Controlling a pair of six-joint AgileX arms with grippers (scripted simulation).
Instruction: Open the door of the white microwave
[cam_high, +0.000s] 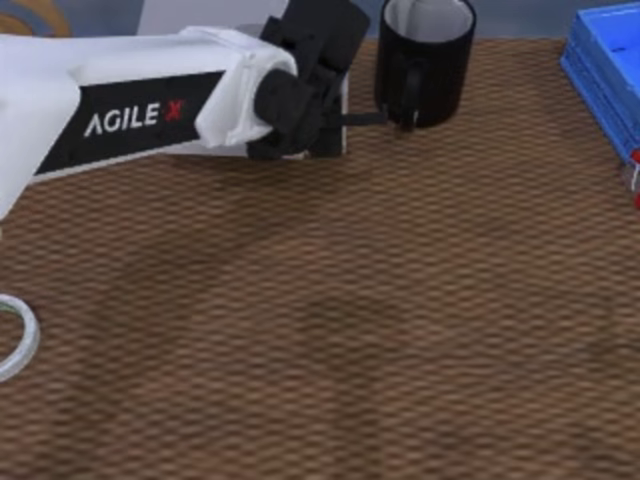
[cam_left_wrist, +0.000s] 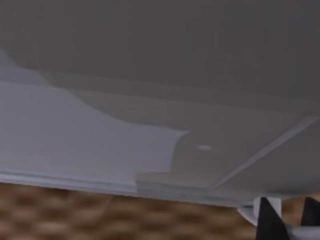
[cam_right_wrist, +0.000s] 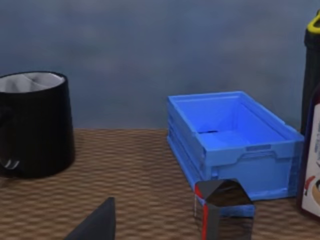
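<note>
One arm, the left, reaches over the microwave (cam_high: 190, 20) beside the mug (cam_high: 425, 60), its gripper (cam_high: 375, 118) state unclear.

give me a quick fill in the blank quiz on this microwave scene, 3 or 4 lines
1. The mug at the table's far edge is ____ in colour.
2. The arm reaching over the white microwave is the ____ arm.
3. The open crate near the table's right side is ____ in colour.
4. The left tool points toward the ____.

Missing words: black; left; blue; microwave
</note>
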